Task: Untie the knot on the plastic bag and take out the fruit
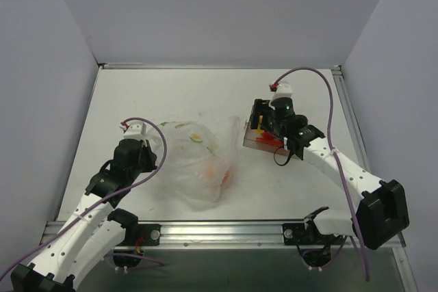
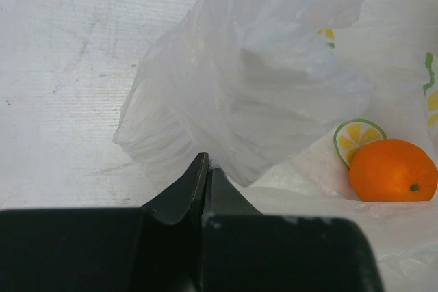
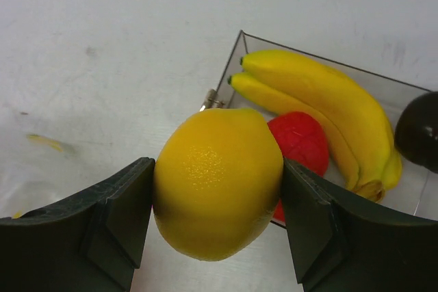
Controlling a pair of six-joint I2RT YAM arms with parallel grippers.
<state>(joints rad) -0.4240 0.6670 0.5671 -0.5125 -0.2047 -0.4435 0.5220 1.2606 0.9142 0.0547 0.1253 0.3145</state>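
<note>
The translucent plastic bag (image 1: 195, 162) lies crumpled at the middle of the table, and its knot cannot be made out. My left gripper (image 1: 149, 158) is at the bag's left edge. In the left wrist view the left gripper (image 2: 207, 162) is shut on a fold of the bag (image 2: 260, 80). An orange ball (image 2: 393, 170) sits in the bag's opening. My right gripper (image 3: 217, 189) is shut on a yellow ball (image 3: 217, 169), held well above the left part of a clear box (image 3: 226, 80). A banana (image 3: 321, 107), a red piece (image 3: 301, 143) and a dark ball (image 3: 419, 131) lie in that box.
The clear box (image 1: 254, 143) stands to the right of the bag, under the right gripper (image 1: 262, 122). White walls enclose the table on three sides. A metal rail (image 1: 226, 227) runs along the near edge between the arm bases.
</note>
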